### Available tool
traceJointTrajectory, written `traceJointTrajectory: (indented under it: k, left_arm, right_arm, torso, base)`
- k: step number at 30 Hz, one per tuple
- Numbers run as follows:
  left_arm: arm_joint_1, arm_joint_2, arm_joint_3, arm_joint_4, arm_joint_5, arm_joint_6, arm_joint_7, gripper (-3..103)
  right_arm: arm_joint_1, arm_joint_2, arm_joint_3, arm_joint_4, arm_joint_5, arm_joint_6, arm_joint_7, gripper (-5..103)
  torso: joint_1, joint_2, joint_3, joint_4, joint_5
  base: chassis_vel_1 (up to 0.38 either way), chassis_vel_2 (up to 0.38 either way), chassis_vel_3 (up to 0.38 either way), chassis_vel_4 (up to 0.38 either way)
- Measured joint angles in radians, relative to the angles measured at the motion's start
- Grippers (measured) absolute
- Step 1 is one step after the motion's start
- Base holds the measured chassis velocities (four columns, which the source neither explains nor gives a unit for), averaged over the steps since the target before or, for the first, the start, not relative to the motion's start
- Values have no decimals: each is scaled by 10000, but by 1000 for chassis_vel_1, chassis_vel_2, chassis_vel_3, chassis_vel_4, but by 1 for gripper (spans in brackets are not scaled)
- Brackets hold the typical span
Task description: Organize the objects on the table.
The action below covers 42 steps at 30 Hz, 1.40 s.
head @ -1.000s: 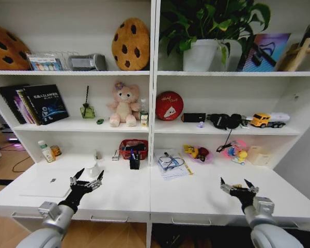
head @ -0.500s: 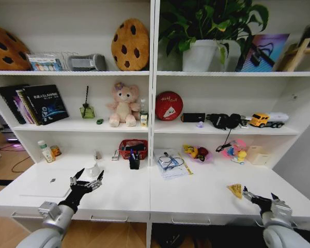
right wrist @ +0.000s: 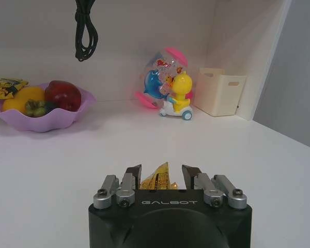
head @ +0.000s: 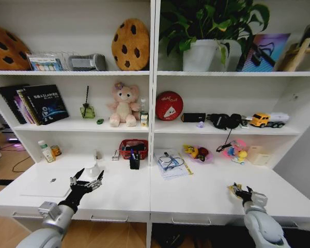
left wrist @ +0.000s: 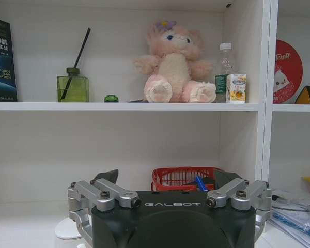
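Head view takes in the white table (head: pixel 196 199) across the lower frame, with the silver laptop (head: pixel 46 183) at lower left and the left gripper (head: pixel 86 184) hovering just beside it, fingers spread wide and holding nothing. At lower right the right gripper (head: pixel 241 192) sits low on the table with a small yellow packet (right wrist: pixel 157 178) between its half-open fingers — not yet clamped. I judge this the grasp step — next comes a clean close on the thin packet, then a lift.

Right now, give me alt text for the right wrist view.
The right gripper sits low on the white table, fingers either side of a small yellow packet. Beyond it stand a purple fruit bowl, a toy and a cream box.
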Motion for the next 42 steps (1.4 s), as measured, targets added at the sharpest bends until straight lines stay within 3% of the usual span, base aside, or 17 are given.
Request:
traceJointTrajectory:
  k: [1, 5, 8, 15, 17, 22, 24, 30, 32, 34, 39, 42]
  left_arm:
    - [0, 0, 0, 0, 0, 0, 0, 100]
    - [0, 0, 0, 0, 0, 0, 0, 100]
    - [0, 0, 0, 0, 0, 0, 0, 100]
    - [0, 0, 0, 0, 0, 0, 0, 100]
    - [0, 0, 0, 0, 0, 0, -1, 100]
    - [0, 0, 0, 0, 0, 0, 0, 100]
    - [0, 0, 0, 0, 0, 0, 0, 100]
    - [0, 0, 0, 0, 0, 0, 0, 100]
    - [0, 0, 0, 0, 0, 0, 0, 100]
    - [0, 0, 0, 0, 0, 0, 1, 100]
    - [0, 0, 0, 0, -1, 0, 0, 100]
    - [-1, 0, -1, -1, 0, -1, -2, 100]
  right_arm:
    - [0, 0, 0, 0, 0, 0, 0, 46]
    - [105, -154, 39, -262, 65, 4, -12, 25]
    - [151, -227, 55, -374, 83, 21, -22, 15]
    - [223, -284, -13, -492, 112, 35, -39, 12]
    - [248, -276, -58, -531, 124, 37, -39, 3]
    - [286, -353, -138, -569, 108, 373, -182, 0]
    - [385, -663, -231, -437, 11, 980, -555, 0]
    - [1014, -1531, -810, -368, 255, 1516, -1414, 0]
    - [1690, -1970, -1324, -742, 297, 1661, -1909, 0]
    - [3249, -2440, -2638, -2039, 457, 1714, -2196, 0]
    - [4468, -2416, -3468, -3426, 349, 2036, -2249, 0]
    - [6211, -2037, -4290, -5233, 59, 2559, -2333, 0]
  torso:
    - [0, 0, 0, 0, 0]
    - [0, 0, 0, 0, 0]
    - [0, -1, 0, 0, 0]
    - [0, 0, 0, 0, 0]
    - [0, 0, -1, 0, -1]
    - [0, 0, -1, -1, 4]
    - [0, 0, 0, -1, 1]
    - [-1, 0, 0, -2, 1]
    - [0, 0, 0, 4, -1]
    - [0, 0, 0, 0, -3]
    - [1, -1, 1, 2, 5]
    - [1, -1, 2, 0, 2]
  base:
    - [0, 0, 0, 0]
    - [0, 0, 0, 0]
    - [0, 0, 0, 0]
    - [0, 0, 0, 0]
    - [0, 0, 0, 0]
    - [0, 0, 0, 0]
    - [0, 0, 0, 0]
    - [0, 0, 0, 0]
    - [0, 0, 0, 0]
    - [0, 0, 0, 0]
    - [0, 0, 0, 0]
    - [0, 0, 0, 0]
